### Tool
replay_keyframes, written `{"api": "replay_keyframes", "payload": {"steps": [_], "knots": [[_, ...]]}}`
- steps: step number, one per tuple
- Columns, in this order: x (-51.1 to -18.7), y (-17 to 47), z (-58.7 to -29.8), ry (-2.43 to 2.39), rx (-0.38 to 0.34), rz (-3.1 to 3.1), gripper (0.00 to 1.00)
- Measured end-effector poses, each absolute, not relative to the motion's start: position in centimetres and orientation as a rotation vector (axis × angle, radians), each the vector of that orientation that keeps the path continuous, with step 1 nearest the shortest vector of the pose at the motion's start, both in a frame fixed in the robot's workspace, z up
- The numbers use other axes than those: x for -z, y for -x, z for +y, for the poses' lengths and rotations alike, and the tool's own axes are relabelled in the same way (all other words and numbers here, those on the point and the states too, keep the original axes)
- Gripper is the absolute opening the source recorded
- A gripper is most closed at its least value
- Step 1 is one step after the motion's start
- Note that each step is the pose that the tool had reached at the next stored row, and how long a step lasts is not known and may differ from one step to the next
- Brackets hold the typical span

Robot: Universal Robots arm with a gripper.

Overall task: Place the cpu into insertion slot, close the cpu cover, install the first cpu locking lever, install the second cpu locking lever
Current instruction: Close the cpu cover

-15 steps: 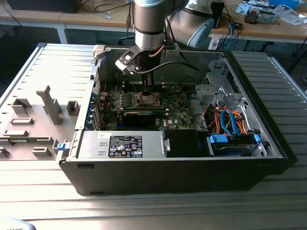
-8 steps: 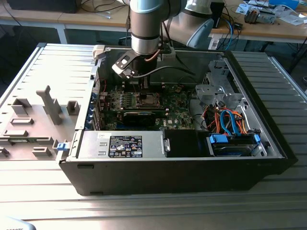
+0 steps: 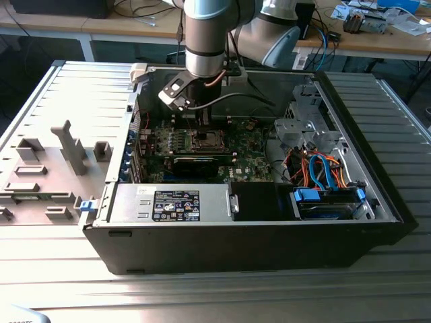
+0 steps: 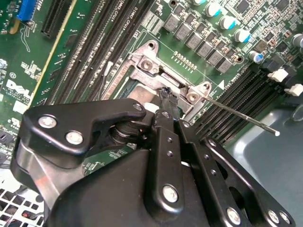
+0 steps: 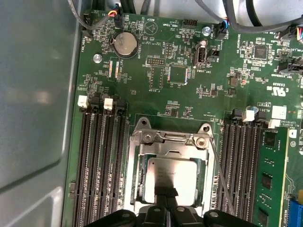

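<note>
In the exterior view the gripper (image 3: 202, 131) hangs inside the open computer case (image 3: 269, 242), directly above the insertion slot (image 3: 204, 141) on the green board (image 3: 249, 158). In the second wrist view the gripper (image 4: 166, 94) has its fingers pressed together with nothing seen between them. Their tip meets the edge of the silver cpu cover (image 4: 147, 66). A thin locking lever (image 4: 241, 118) sticks out to one side of the tip, and the long memory slots (image 4: 94, 52) run beyond it. In the first wrist view the gripper (image 5: 165, 193) has its joined fingertips over the near edge of the cpu (image 5: 173, 172). The cpu lies in the insertion slot (image 5: 143, 161) just beneath them and shows through the window of the cpu cover (image 5: 168, 138), which lies flat around it. The locking lever (image 5: 218, 165) stands just beside the cover, away from the fingertips.
</note>
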State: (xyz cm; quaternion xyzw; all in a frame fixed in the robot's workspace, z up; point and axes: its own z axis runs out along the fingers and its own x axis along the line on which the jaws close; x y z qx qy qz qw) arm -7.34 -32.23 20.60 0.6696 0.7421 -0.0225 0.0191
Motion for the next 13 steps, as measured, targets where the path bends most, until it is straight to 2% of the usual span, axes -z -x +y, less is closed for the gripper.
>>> {"api": "replay_keyframes", "payload": {"steps": [13], "knots": [[-21.8,5.5,-32.2,-2.078,0.09,2.304,0.11]]}}
